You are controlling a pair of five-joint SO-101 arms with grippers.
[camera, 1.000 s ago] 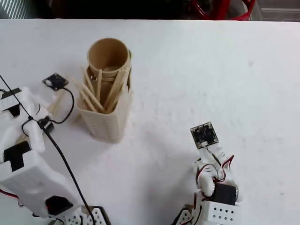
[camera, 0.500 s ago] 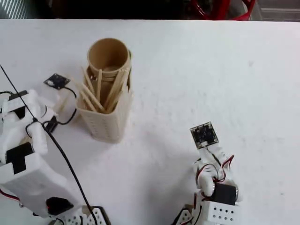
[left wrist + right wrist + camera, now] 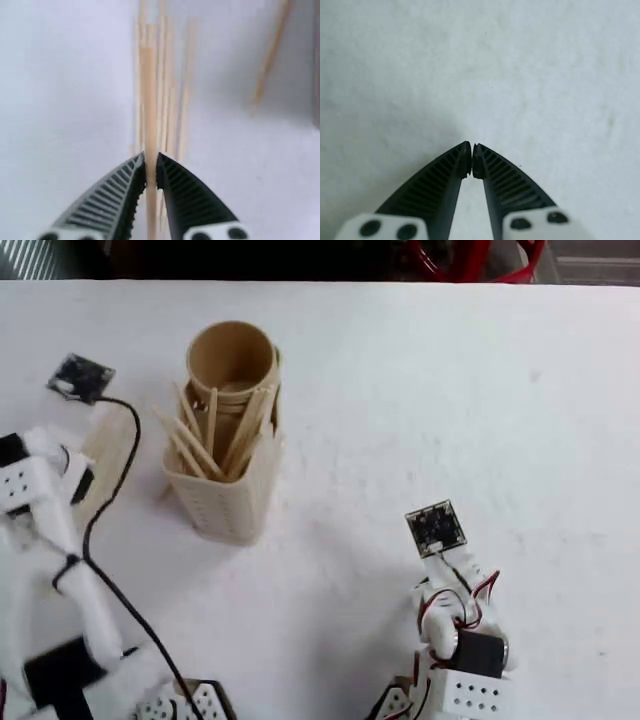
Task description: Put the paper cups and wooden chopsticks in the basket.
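A cream basket (image 3: 228,495) stands left of the table's middle, with a paper cup (image 3: 232,358) upright in its far end and several wooden chopsticks (image 3: 205,435) leaning in it. My left gripper (image 3: 150,172) is shut on a single wooden chopstick (image 3: 149,95) that points away over the table. From above, a bundle (image 3: 108,452) of others sits on the table left of the basket, under the left arm's wrist (image 3: 45,480). One chopstick (image 3: 270,55) slants farther off. My right gripper (image 3: 471,161) is shut on nothing, above bare table. The right arm (image 3: 455,640) rests at the front right.
A black cable (image 3: 105,500) loops from the left arm close to the basket. The white table (image 3: 450,400) stretches to the right of the basket and behind it. Dark floor and a red frame (image 3: 465,260) lie past the far edge.
The left arm's wrist and camera board have swung toward the far left, away from the basket. The right arm has kept still.
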